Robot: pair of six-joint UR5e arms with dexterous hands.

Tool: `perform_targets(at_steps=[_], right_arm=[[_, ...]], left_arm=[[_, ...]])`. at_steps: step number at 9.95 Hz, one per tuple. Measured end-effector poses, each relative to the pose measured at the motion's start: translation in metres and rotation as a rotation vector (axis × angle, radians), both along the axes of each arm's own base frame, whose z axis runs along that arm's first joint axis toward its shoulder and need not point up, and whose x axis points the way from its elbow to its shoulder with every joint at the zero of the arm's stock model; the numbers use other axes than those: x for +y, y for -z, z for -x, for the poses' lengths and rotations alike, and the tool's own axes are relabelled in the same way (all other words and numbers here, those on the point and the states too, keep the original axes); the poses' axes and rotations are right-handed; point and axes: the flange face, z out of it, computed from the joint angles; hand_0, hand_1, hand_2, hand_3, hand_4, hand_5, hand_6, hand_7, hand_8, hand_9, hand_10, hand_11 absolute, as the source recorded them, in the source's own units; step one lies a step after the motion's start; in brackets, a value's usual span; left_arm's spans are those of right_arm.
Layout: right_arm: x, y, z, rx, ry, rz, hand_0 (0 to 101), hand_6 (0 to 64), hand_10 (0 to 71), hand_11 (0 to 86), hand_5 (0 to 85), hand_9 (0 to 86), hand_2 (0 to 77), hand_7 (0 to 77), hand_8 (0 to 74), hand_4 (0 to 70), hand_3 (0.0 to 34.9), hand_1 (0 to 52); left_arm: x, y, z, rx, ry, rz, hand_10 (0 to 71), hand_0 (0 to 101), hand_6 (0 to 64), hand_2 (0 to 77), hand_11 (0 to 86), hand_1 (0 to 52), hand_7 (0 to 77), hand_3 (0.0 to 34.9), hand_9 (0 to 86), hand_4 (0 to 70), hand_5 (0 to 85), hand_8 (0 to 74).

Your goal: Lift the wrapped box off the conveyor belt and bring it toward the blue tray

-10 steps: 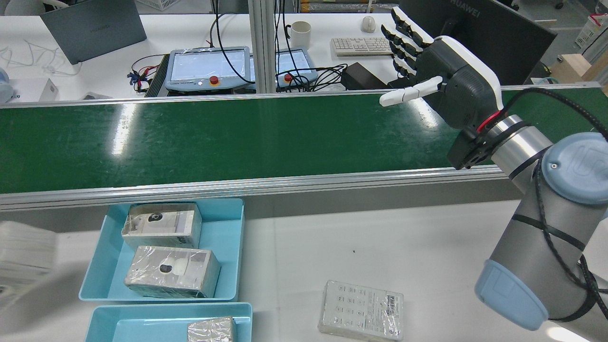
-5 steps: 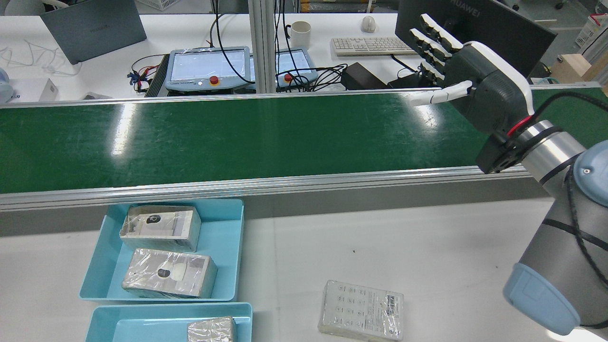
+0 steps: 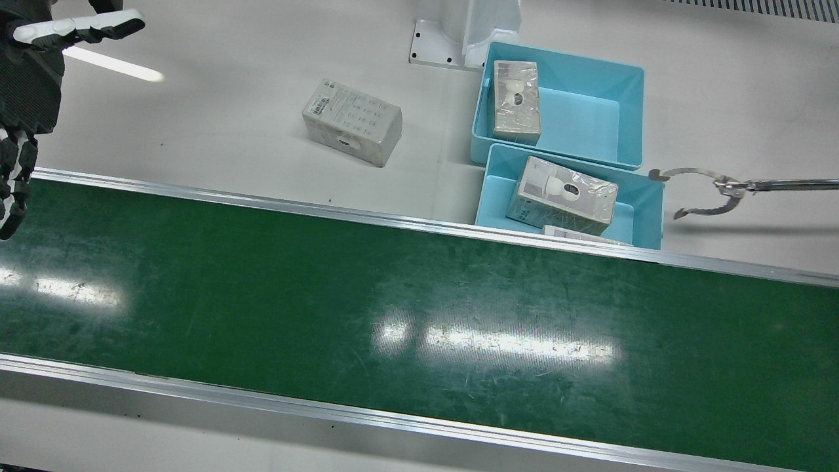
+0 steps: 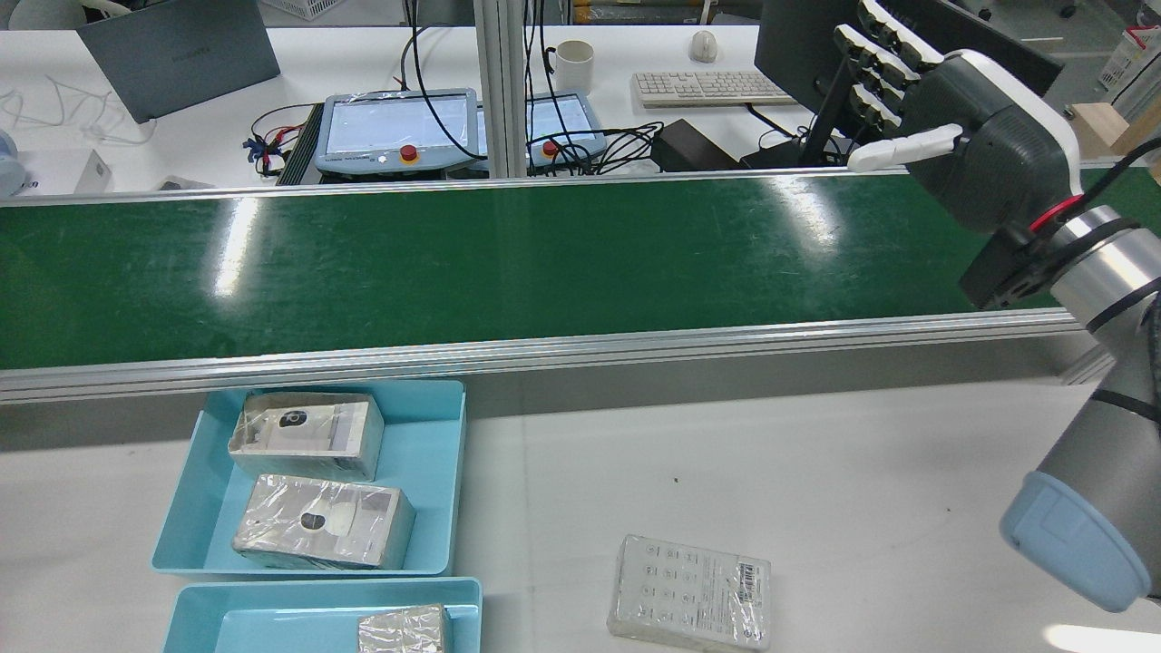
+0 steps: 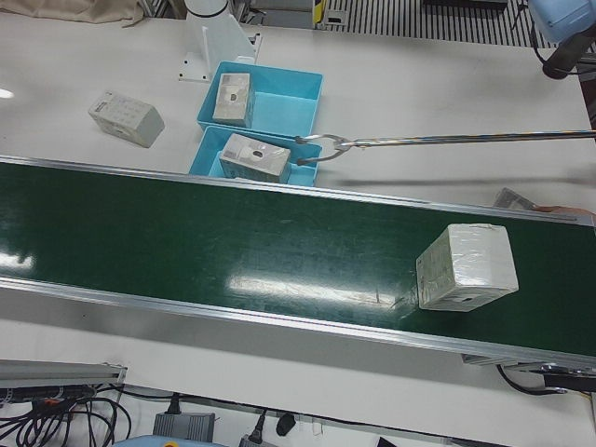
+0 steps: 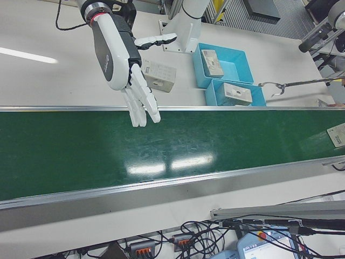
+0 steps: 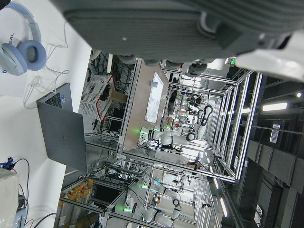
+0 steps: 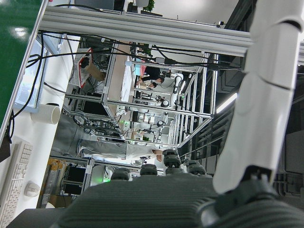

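The wrapped box (image 5: pixel 466 267) stands on the green conveyor belt (image 5: pixel 233 251) at the end on my left arm's side, outside the rear view. No hand touches it. My right hand (image 4: pixel 980 127) is open with fingers spread, raised over the other end of the belt (image 4: pixel 453 263); it also shows in the right-front view (image 6: pixel 121 54). My left hand (image 7: pixel 166 23) shows only in its own view, as a dark palm holding nothing. Two blue trays (image 4: pixel 435 399) (image 4: pixel 326 594) sit on the table beside the belt, holding wrapped boxes (image 4: pixel 308 431) (image 4: pixel 322 521).
A loose wrapped box (image 4: pixel 689 594) lies on the white table between the arms. A metal grabber tool (image 5: pixel 321 149) on a long rod reaches in beside the nearer tray (image 3: pixel 649 216). Monitors, a keyboard and control panels stand beyond the belt.
My right hand has moved right and up along the belt, still open. A blurred white shape at the rear view's left edge has gone out of sight.
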Motion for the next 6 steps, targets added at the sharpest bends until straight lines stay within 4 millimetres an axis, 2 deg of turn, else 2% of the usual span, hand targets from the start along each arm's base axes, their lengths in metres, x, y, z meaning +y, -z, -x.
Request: perform_targets(at_steps=[2, 3, 4, 5, 6], right_arm=[[-0.009, -0.014, 0.011, -0.007, 0.031, 0.036, 46, 0.0, 0.0, 1.6, 1.6, 1.1, 3.8, 0.5, 0.5, 0.0, 5.0, 9.8], [-0.018, -0.022, 0.025, -0.019, 0.066, 0.058, 46, 0.0, 0.0, 1.6, 1.1, 1.1, 2.2, 0.5, 0.5, 1.6, 5.3, 11.5], [-0.027, -0.024, 0.037, -0.038, 0.102, 0.062, 46, 0.0, 0.0, 1.1, 1.1, 1.1, 2.2, 0.5, 0.5, 1.6, 5.3, 11.5], [-0.035, -0.022, 0.044, -0.057, 0.128, 0.050, 47, 0.0, 0.5, 1.1, 1.1, 1.1, 4.9, 0.5, 1.1, 1.6, 2.7, 10.9], [-0.041, -0.019, 0.045, -0.069, 0.141, 0.034, 47, 0.0, 0.5, 1.1, 1.1, 1.1, 4.9, 0.5, 1.1, 1.6, 2.7, 10.9]], left_arm=[[0.000, 0.000, 0.000, 0.000, 0.000, 0.000, 0.0, 0, 0.0, 1.1, 0.0, 0.0, 0.0, 0.0, 0.0, 0.0, 1.1, 0.0], [0.000, 0.000, 0.000, 0.000, 0.000, 0.000, 0.0, 0, 0.0, 1.1, 0.0, 0.0, 0.0, 0.0, 0.0, 0.0, 1.1, 0.0], [0.000, 0.000, 0.000, 0.000, 0.000, 0.000, 0.0, 0, 0.0, 0.5, 0.0, 0.0, 0.0, 0.0, 0.0, 0.0, 1.1, 0.0], [0.000, 0.000, 0.000, 0.000, 0.000, 0.000, 0.0, 0, 0.0, 1.1, 0.0, 0.0, 0.0, 0.0, 0.0, 0.0, 1.1, 0.0], [0.000, 0.000, 0.000, 0.000, 0.000, 0.000, 0.0, 0, 0.0, 1.1, 0.0, 0.0, 0.0, 0.0, 0.0, 0.0, 1.1, 0.0]])
